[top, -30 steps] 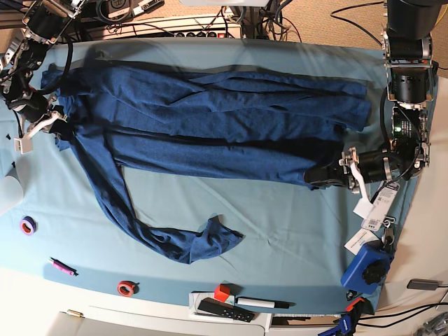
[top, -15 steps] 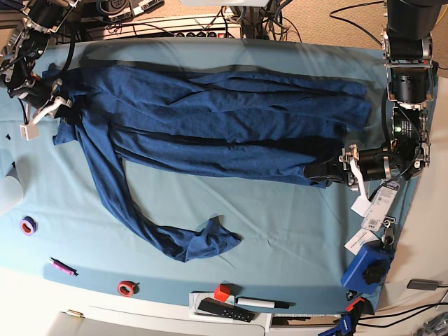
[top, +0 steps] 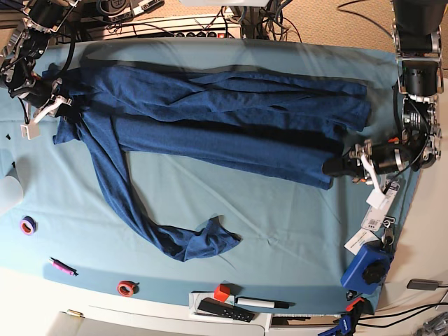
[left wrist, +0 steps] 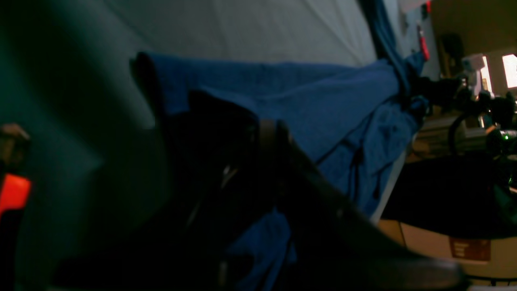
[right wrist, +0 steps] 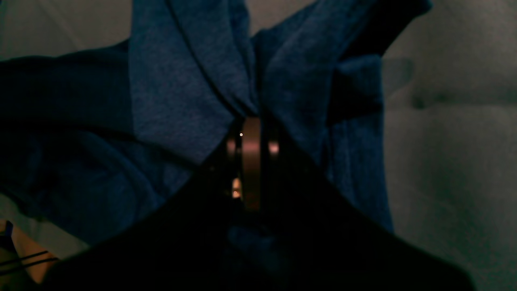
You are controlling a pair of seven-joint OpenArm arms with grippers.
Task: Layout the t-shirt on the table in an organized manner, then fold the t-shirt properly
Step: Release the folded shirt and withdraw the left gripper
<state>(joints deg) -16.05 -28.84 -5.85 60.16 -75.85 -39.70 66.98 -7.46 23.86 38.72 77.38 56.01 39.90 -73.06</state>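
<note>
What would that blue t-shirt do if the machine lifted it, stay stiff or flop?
Probably flop: the t-shirt lies in soft wrinkles, and one part trails loosely across the table. It likely stretches and sags between grips, since both the left pincer and right pincer pinch bunched cloth.

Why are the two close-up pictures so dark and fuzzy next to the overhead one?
Base view: evenly lit and sharp, with bowed edges from a wide lens. Left wrist view: the left tool is a black, blurred mass right at the lens, the dark navy-blue knit t-shirt is dim, and the windows are blown out. Right wrist view: the right tool shadows the cloth it pinches.
</note>
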